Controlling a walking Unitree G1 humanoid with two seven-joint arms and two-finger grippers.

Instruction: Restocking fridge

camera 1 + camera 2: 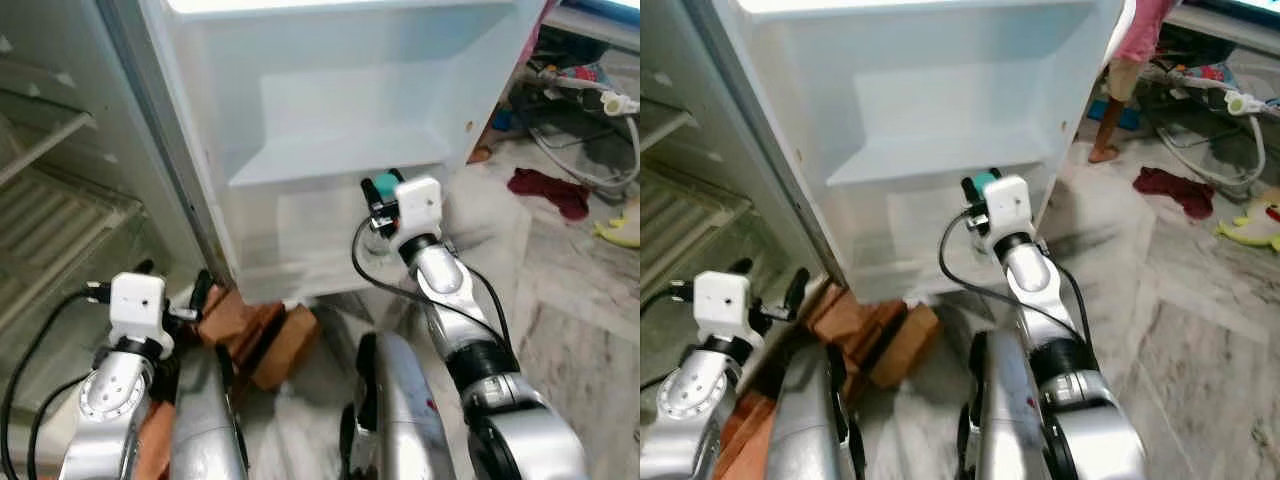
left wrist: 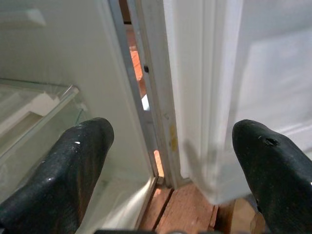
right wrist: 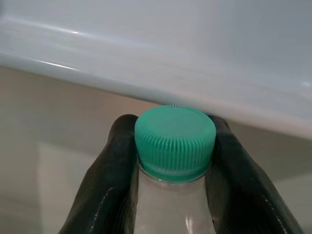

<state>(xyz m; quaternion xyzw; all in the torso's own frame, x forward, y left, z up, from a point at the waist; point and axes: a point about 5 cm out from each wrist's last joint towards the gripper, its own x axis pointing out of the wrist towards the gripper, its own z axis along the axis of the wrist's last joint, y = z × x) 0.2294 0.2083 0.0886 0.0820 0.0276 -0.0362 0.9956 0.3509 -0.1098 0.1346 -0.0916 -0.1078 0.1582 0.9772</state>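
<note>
Holding the bottle (image 3: 173, 165) by its neck, your right gripper (image 1: 383, 207) sits at frame centre in the head views, right up against the open fridge door (image 1: 340, 120). Fingers (image 3: 105, 195) are clamped either side just under the green cap (image 3: 175, 140); the clear body hangs below them and is mostly hidden in the head views behind the wrist.

Key relation: the lower door shelf (image 1: 330, 240) is directly ahead of the gripper, w/ the cap just below the lip of the upper door shelf (image 1: 335, 160). In the right wrist view that lip runs as a pale band right behind the cap, so headroom looks tight. Bottle's long axis looks upright, roughly square to the gripper fingers, cap uppermost. Whether the base is already inside the lower shelf or only in front of its rail, can't tell from these views.

My read: the next move is forward and down, keeping the bottle vertical so the cap clears the lip above. Tilt it and the cap prob catches.

Your left gripper (image 1: 180, 300) is low at lower left of frame, fingers spread and holding nothing, pointing at the hinge gap btw the fridge cabinet (image 1: 60, 200) and door, over the wooden blocks (image 1: 265, 335). Right arm is the only one near the shelf.
</note>
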